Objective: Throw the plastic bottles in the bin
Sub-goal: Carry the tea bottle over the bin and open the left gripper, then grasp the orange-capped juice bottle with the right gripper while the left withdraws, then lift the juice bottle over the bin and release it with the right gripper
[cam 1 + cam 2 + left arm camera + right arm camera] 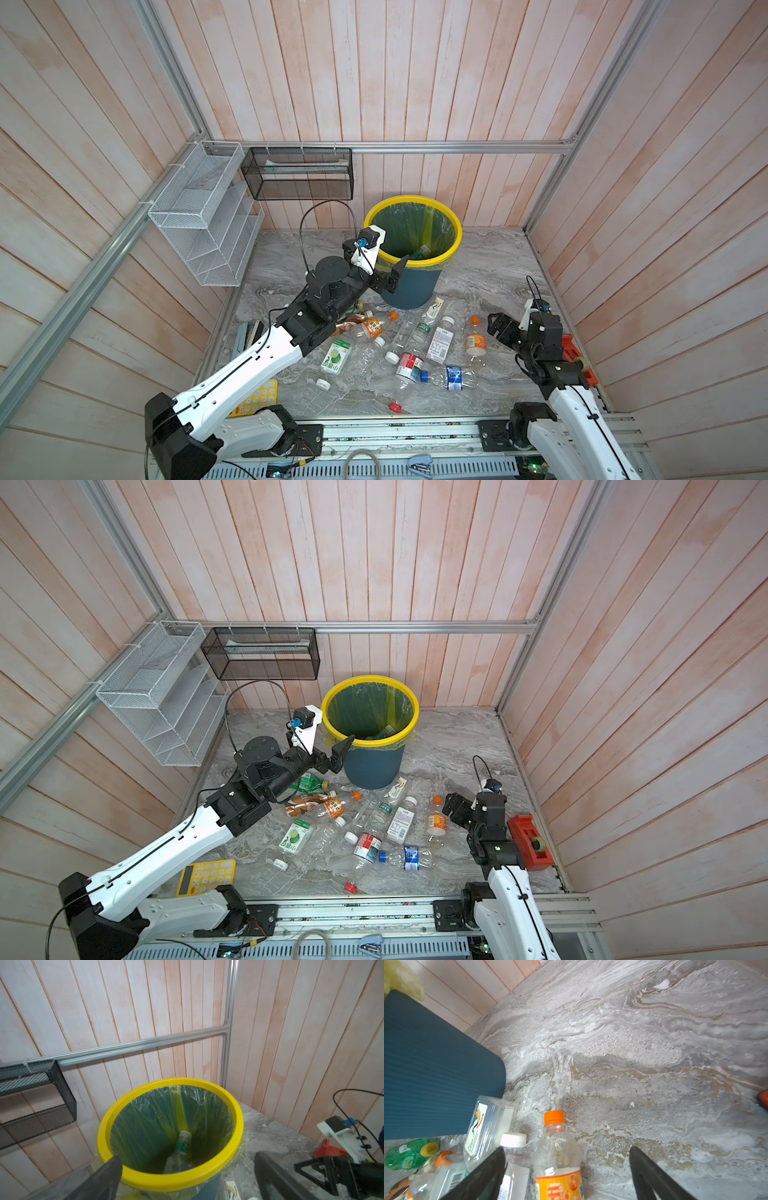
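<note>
The bin (pixel 415 200) (pixel 370 679) stands at the back, dark blue with a yellow rim (pixel 170 1083) and a yellow-green liner. One clear bottle (pixel 181 1152) (pixel 422 251) lies inside it. My left gripper (pixel 392 276) (pixel 338 756) (pixel 187 1157) hovers open and empty at the bin's near rim. Several plastic bottles (pixel 409 365) lie scattered on the marble floor in front. My right gripper (pixel 496 328) (pixel 453 808) (pixel 566 1149) is open. Between its fingers lies an orange-capped, orange-labelled bottle (pixel 558 1167) (pixel 476 340) (pixel 436 820), nearer one finger. The bin's wall (pixel 436 1074) is close by.
A white wire rack (pixel 199 216) and a black mesh basket (pixel 297 174) hang on the walls at the back left. A yellow calculator (pixel 205 877) lies front left, a red tape dispenser (pixel 532 841) at the right edge. Capped bottle necks lie near the front rail.
</note>
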